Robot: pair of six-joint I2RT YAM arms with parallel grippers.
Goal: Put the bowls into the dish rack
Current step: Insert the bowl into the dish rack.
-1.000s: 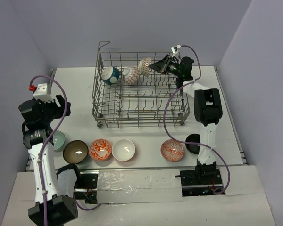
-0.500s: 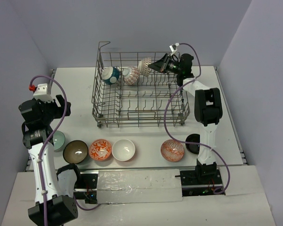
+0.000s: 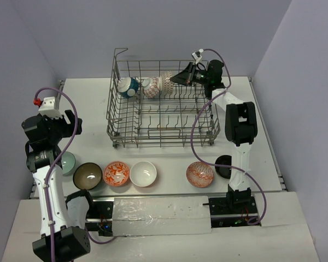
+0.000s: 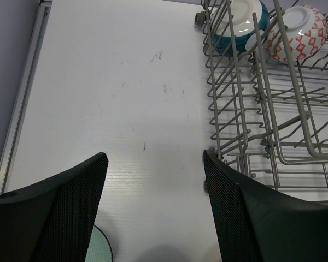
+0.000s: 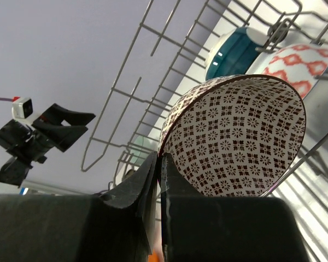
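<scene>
R gripper (image 3: pixel 181 76): jaws nearly shut, pinching the rim of the grey-patterned bowl (image 3: pixel 167 81). Wrist view confirms: fingers either side of the rim, one inside, one outside. Bowl held on edge, mouth twd the gripper, foot twd the rack's left end.

Position: bowl is up at the far edge of the dish rack (image 3: pixel 163 143), right of centre, in line w/ the far row. Already seated in that row: teal bowl (image 3: pixel 127 87) nearest the far left corner, then red-zigzag bowl (image 3: pixel 151 87). Held bowl is just right of the red-zigzag one; contact or not, can't tell.

Key relation: free slot lies below and slightly left of the gripper, so the bowl's axis runs along the row, parallel w/ its neighbours. Judgement: needs a lowering btw tines, then release.

L gripper (image 4: pixel 153 164): wide open, empty, over the tabletop (image 3: pixel 87 103) near the rack's near left corner.

Waiting along the near edge: pale green bowl (image 3: pixel 68 162), brown bowl (image 3: pixel 88 175), orange-patterned bowl (image 3: pixel 116 173), white bowl (image 3: pixel 143 173) (L arm nearer); red-patterned bowl (image 3: pixel 200 174), black bowl (image 3: pixel 223 161) (R arm nearer).
</scene>
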